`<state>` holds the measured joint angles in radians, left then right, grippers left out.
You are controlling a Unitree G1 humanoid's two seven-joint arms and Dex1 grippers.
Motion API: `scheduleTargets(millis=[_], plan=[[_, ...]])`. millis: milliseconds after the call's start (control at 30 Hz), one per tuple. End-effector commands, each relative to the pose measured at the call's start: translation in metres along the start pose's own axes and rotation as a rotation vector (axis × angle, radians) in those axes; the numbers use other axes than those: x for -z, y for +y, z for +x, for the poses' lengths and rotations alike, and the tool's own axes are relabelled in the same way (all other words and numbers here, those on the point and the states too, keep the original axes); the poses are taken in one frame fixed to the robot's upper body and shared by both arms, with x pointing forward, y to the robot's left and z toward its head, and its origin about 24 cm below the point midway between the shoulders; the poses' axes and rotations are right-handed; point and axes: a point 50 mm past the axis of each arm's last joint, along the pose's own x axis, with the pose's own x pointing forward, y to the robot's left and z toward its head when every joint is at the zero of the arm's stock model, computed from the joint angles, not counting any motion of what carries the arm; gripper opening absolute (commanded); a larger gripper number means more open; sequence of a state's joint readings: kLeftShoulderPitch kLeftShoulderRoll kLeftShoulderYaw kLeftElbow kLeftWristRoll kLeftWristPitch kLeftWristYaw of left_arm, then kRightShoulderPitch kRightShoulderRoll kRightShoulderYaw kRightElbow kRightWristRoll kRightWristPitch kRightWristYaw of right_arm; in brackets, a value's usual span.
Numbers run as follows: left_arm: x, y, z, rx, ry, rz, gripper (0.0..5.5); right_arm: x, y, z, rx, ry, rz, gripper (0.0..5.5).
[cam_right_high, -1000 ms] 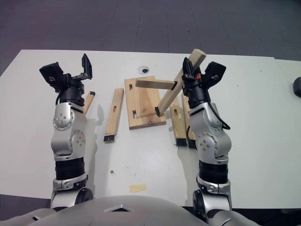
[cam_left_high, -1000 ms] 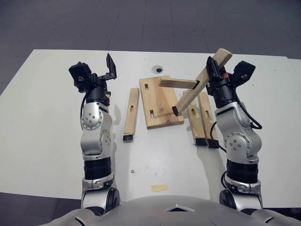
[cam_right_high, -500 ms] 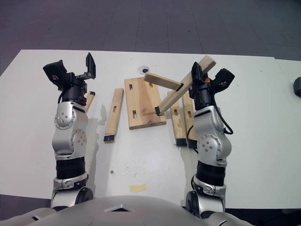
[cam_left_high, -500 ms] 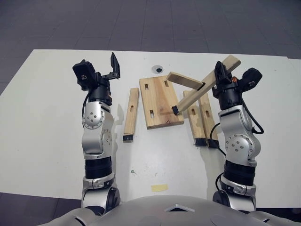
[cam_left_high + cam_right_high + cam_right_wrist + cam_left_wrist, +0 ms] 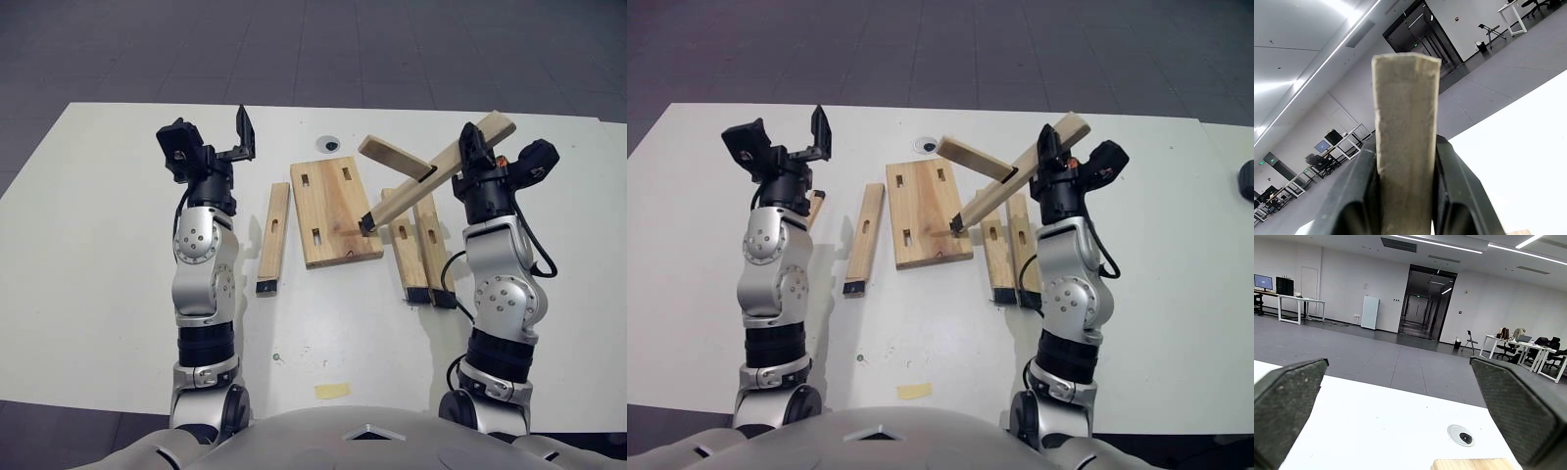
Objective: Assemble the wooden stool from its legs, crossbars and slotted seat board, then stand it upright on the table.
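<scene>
The slotted seat board (image 5: 335,211) lies flat in the table's middle. My right gripper (image 5: 472,157) is shut on a wooden leg (image 5: 431,176), held slanted over the board's right edge, its black-capped foot low by the board. A crossbar (image 5: 397,158) sticks out of that leg toward the far left. The right wrist view shows the leg (image 5: 1406,147) clamped between the fingers. My left gripper (image 5: 220,145) hangs open in the air left of the board, its fingers (image 5: 1518,411) wide apart. A loose leg (image 5: 273,235) lies left of the board, two more legs (image 5: 419,250) to its right.
Beyond the board, a round cable hole (image 5: 331,144) is set in the white table (image 5: 88,225). Another wooden piece (image 5: 813,208) lies behind my left arm. A yellow slip (image 5: 332,390) and a small speck (image 5: 279,356) lie near the front edge.
My right gripper has shifted right and tilted the leg flatter, swinging the crossbar up and toward the far side. My left arm has edged slightly rightward, still open.
</scene>
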<state>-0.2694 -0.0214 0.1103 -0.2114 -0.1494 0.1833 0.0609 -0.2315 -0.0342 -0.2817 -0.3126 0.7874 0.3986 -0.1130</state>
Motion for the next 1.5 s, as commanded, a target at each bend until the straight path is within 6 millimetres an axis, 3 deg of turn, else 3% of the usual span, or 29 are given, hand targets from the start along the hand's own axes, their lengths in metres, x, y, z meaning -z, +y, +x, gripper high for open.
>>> scheduleTargets(millis=[33, 333, 567, 1067, 1267, 1500], plan=[[0.002, -0.001, 0.000, 0.011, 0.011, 0.011, 5.40, 0.007, -0.008, -0.002, 0.022, 0.025, 0.004, 1.01], [0.000, -0.001, 0.000, 0.016, 0.010, 0.016, 5.40, 0.023, -0.023, -0.011, 0.087, 0.055, -0.030, 1.01], [-0.002, -0.002, -0.001, 0.012, 0.001, 0.016, 5.40, 0.032, -0.010, -0.018, -0.009, 0.093, -0.265, 1.01], [-0.009, -0.003, -0.001, -0.005, -0.024, 0.007, 5.40, 0.052, -0.002, -0.040, -0.167, 0.223, -0.557, 1.01], [-0.009, -0.005, 0.000, -0.001, -0.028, 0.003, 5.40, 0.060, -0.003, -0.037, -0.199, 0.292, -0.643, 1.01], [-0.006, -0.006, -0.004, -0.020, -0.027, -0.004, 5.40, 0.058, -0.030, -0.039, -0.035, 0.378, -0.358, 1.01]])
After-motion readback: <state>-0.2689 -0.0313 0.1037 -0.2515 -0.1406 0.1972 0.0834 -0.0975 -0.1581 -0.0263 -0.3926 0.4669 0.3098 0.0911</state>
